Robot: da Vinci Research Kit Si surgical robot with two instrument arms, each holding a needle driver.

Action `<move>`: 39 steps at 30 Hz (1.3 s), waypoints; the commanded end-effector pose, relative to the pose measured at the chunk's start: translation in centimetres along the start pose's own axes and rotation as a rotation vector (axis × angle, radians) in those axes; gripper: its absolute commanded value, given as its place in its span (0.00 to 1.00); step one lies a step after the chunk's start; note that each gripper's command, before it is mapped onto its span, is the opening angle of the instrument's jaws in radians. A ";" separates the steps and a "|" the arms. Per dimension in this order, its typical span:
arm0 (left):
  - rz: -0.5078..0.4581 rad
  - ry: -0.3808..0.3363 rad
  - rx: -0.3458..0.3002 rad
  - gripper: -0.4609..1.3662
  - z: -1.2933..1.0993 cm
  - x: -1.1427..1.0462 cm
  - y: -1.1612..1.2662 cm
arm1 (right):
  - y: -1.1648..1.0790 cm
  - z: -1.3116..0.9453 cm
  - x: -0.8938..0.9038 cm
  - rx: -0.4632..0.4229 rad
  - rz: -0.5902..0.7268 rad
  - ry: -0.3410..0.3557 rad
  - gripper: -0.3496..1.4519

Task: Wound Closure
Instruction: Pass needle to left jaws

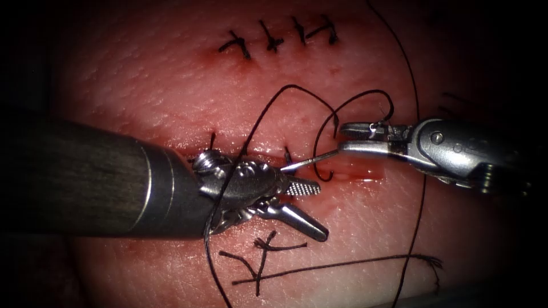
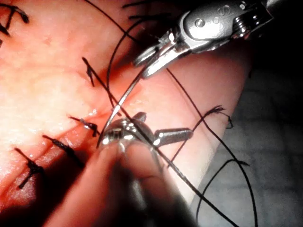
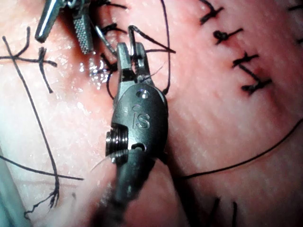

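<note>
Endoscope: right tool clamped on the needle near its blunt end, tip at the cut – left tool apart, holding nothing. Left wrist: needle over the tissue. Right wrist: finished stitches (several), cut part open.

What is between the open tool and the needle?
Nothing solid that I can see. The left tool has its jaws open right beside the needle, which the right tool holds near one end. Only dark thread drapes across the left tool's wrist.
</note>
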 end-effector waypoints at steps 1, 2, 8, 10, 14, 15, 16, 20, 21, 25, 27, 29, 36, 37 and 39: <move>-0.002 0.001 -0.004 0.62 0.00 0.01 0.00 | -0.01 0.00 0.00 -0.009 0.000 0.000 0.00; 0.004 0.001 -0.004 0.62 -0.01 0.01 0.00 | -0.01 0.00 0.00 -0.012 0.000 -0.001 0.00; 0.031 -0.001 -0.015 0.65 -0.04 0.09 0.03 | -0.01 -0.03 0.00 -0.006 0.000 -0.012 0.00; 0.037 -0.002 -0.022 0.65 -0.07 0.14 0.04 | 0.00 -0.05 0.00 0.005 -0.024 -0.032 0.00; 0.042 -0.002 -0.028 0.66 -0.11 0.20 0.07 | 0.06 -0.10 -0.01 0.017 -0.033 -0.056 0.00; 0.046 -0.003 -0.030 0.66 -0.13 0.21 0.08 | 0.08 -0.12 -0.01 0.022 -0.038 -0.061 0.00; 0.054 -0.003 -0.034 0.66 -0.15 0.24 0.10 | 0.12 -0.14 0.00 0.029 -0.041 -0.076 0.00; 0.064 0.001 -0.032 0.67 -0.18 0.31 0.12 | 0.19 -0.18 0.02 0.057 -0.051 -0.101 0.00; 0.073 0.004 -0.027 0.68 -0.19 0.34 0.12 | 0.21 -0.20 0.03 0.075 -0.054 -0.110 0.00; 0.080 0.009 -0.020 0.72 -0.21 0.39 0.11 | 0.23 -0.21 0.07 0.137 -0.052 -0.130 0.00; 0.097 0.012 -0.012 0.77 -0.21 0.40 0.09 | 0.22 -0.21 0.08 0.192 -0.056 -0.148 0.00; 0.109 0.012 -0.012 0.81 -0.21 0.41 0.07 | 0.22 -0.22 0.09 0.239 -0.058 -0.166 0.00; 0.118 0.009 -0.014 0.83 -0.17 0.37 -0.01 | 0.22 -0.24 0.17 0.395 -0.085 -0.212 0.00; 0.120 0.006 -0.021 0.83 -0.16 0.35 -0.02 | 0.22 -0.24 0.20 0.421 -0.094 -0.213 0.00; 0.117 -0.001 -0.037 0.83 -0.15 0.34 -0.04 | 0.24 -0.25 0.24 0.455 -0.105 -0.217 0.00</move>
